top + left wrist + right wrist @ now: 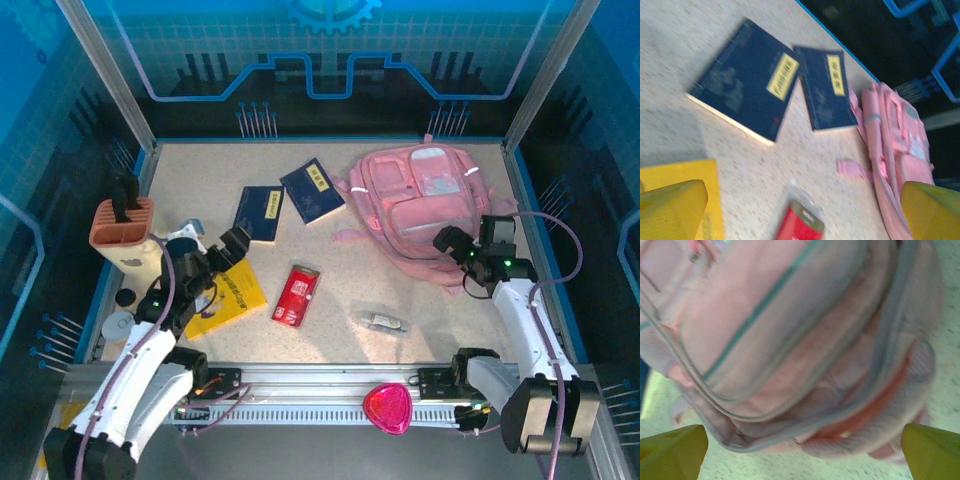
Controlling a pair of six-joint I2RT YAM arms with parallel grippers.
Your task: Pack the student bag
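**Both pincers wide open, pink bag lying far right**

Nearest me, my right arm rose from its base, bent at the elbow and reached forward. The right gripper (pixel 452 243) was spread wide and empty at the near edge of the student bag (pixel 420 200). My left gripper (pixel 228 252), also wide and empty, hung over one yellow booklet (pixel 232 292). One red packet (pixel 296 295) lay beside it. Farther out were two dark blue books (pixel 259 213), and the one bag lay flat at the far right.

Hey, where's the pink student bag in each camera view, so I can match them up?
Top external: student bag upper right, far side.
Left wrist: student bag at right, past the navy books.
Right wrist: student bag close up, centre and top.
Shared landmark: speckled tabletop.
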